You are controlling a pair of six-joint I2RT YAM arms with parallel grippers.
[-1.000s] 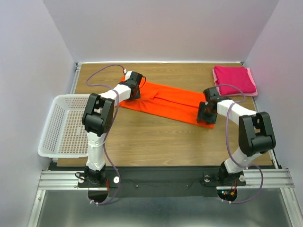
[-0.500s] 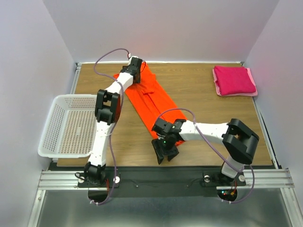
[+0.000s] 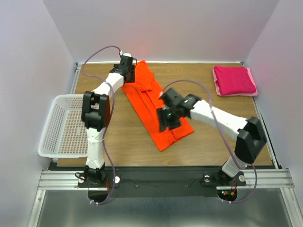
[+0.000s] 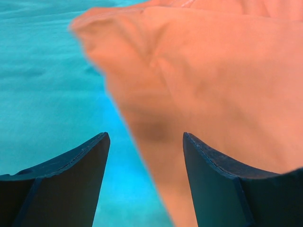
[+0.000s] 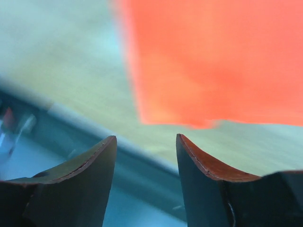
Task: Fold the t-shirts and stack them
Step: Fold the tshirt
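The orange t-shirt [image 3: 144,99] lies as a long narrow strip running from the far edge towards the near middle of the table. My left gripper [image 3: 129,75] is open at its far left end. In the left wrist view [image 4: 144,137] the orange cloth [image 4: 213,71] lies under and ahead of the spread fingers. My right gripper [image 3: 164,124] hovers open over the strip's near part. The right wrist view [image 5: 146,138] shows the orange edge [image 5: 213,61] ahead and nothing between the fingers. The magenta-pink t-shirt [image 3: 234,80] lies folded at the far right.
A white lattice basket [image 3: 54,127] stands at the table's left edge. The wooden table [image 3: 218,137] is walled at the back and both sides. Purple cables loop above both arms.
The orange shirt swung from lying crosswise to lying lengthwise. My right gripper, at its near end half a second ago, now sits farther back over the strip. The left gripper shifted slightly left.
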